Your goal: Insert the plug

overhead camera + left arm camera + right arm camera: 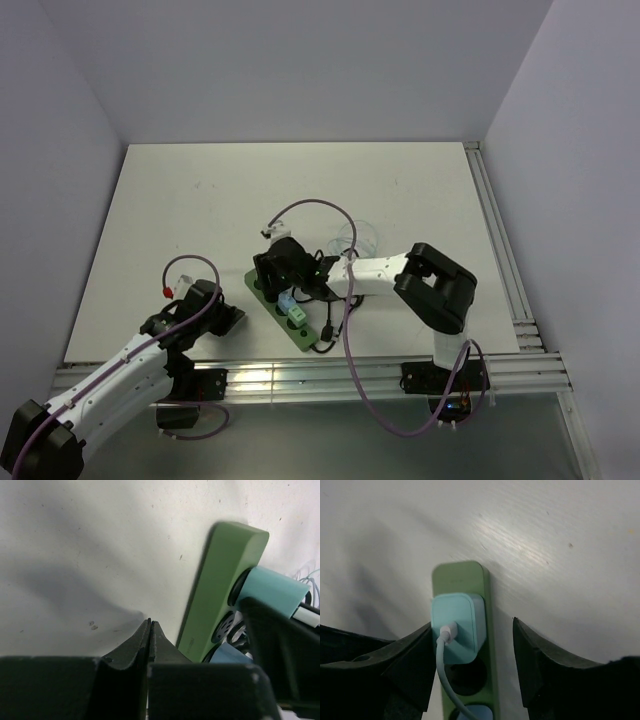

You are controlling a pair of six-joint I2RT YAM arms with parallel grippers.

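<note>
A green power strip [305, 338] lies diagonally near the table's front edge. A teal plug [457, 625] with a white cable sits in its end socket. My right gripper [472, 625] is open and straddles the plug. Its left finger [407, 655] is against the plug's side and its right finger [540, 655] stands well clear of the strip. In the top view the right gripper [275, 268] is over the strip's far end. My left gripper [150, 623] is shut and empty, low over the table just left of the strip [220, 580]. The teal plug [270, 592] also shows in the left wrist view.
A blue plug [287, 300] and a green plug [298, 317] occupy other sockets; one socket [465, 675] next to the teal plug is empty. A black cable [325, 330] loops off the strip's near end. A clear coil [355, 238] lies behind the right arm. Aluminium rails [510, 290] line the right edge.
</note>
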